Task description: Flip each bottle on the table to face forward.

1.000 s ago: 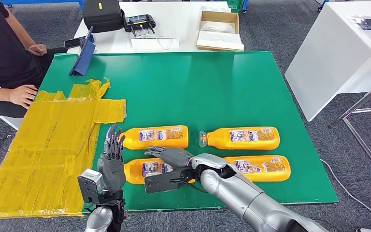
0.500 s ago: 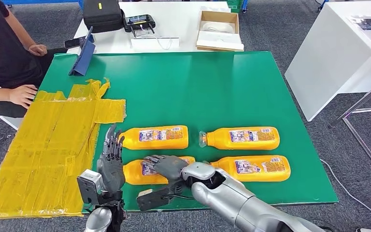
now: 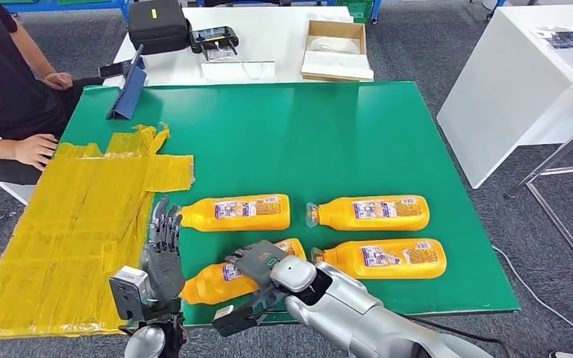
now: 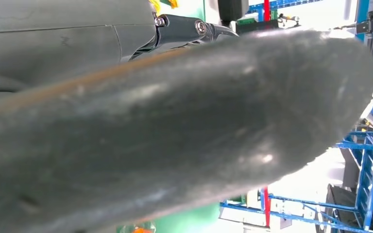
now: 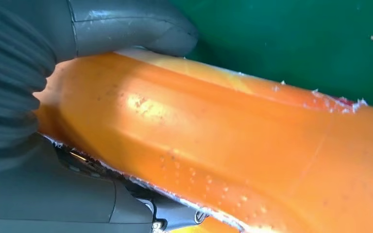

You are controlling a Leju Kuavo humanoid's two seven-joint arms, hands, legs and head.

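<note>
Orange and labelled, the bottle point(image 3: 227, 276) your right hand point(image 3: 257, 259) grips lies tilted near the tabletop's front edge; your left hand point(image 3: 163, 250) hovers with fingers apart.

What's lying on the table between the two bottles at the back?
Nothing: in the head view, bare green table separates the back left bottle from the back right bottle, whose cap end points at the gap.

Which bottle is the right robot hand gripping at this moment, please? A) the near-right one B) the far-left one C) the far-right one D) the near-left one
D: the right robot hand wraps the near-left bottle, which lies skewed while the other three lie square.
</note>
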